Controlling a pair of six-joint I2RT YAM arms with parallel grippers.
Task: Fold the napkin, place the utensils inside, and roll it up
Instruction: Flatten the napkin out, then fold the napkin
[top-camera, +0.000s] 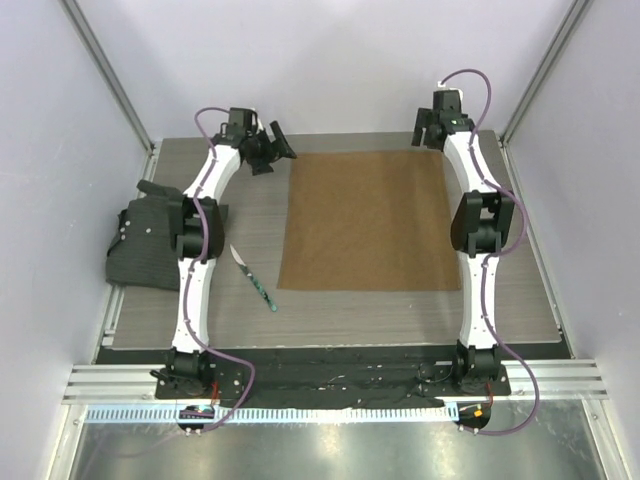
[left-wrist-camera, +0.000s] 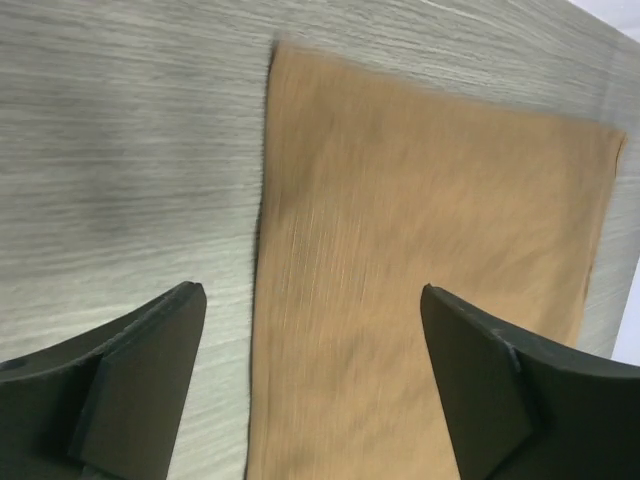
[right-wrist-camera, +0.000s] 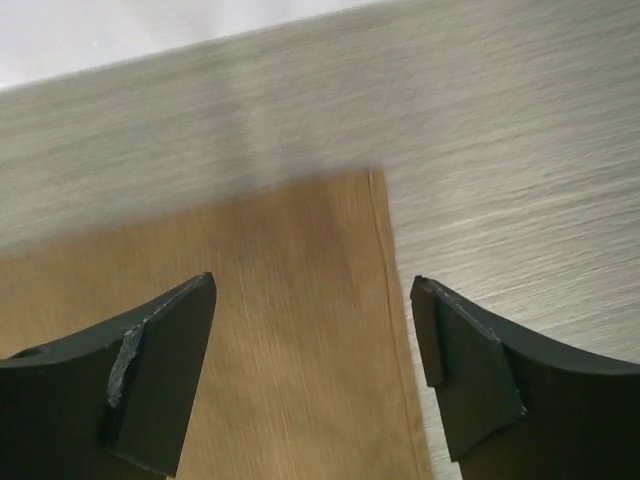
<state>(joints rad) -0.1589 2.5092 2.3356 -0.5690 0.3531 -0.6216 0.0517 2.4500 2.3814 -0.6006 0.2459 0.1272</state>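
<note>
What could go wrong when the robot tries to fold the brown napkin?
The napkin lies flat, so the open left gripper and right gripper near its far corners may scrape the table and miss the cloth. The knife lies near the left arm, which might bump it away.

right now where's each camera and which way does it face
top external: above, behind the bases, facing down at the grey woodgrain table; left arm, right arm show
left wrist: down at the flat tan cloth napkin's edge; open left end effector shows
right wrist: down at a napkin corner; open right end effector shows
shared: the napkin
</note>
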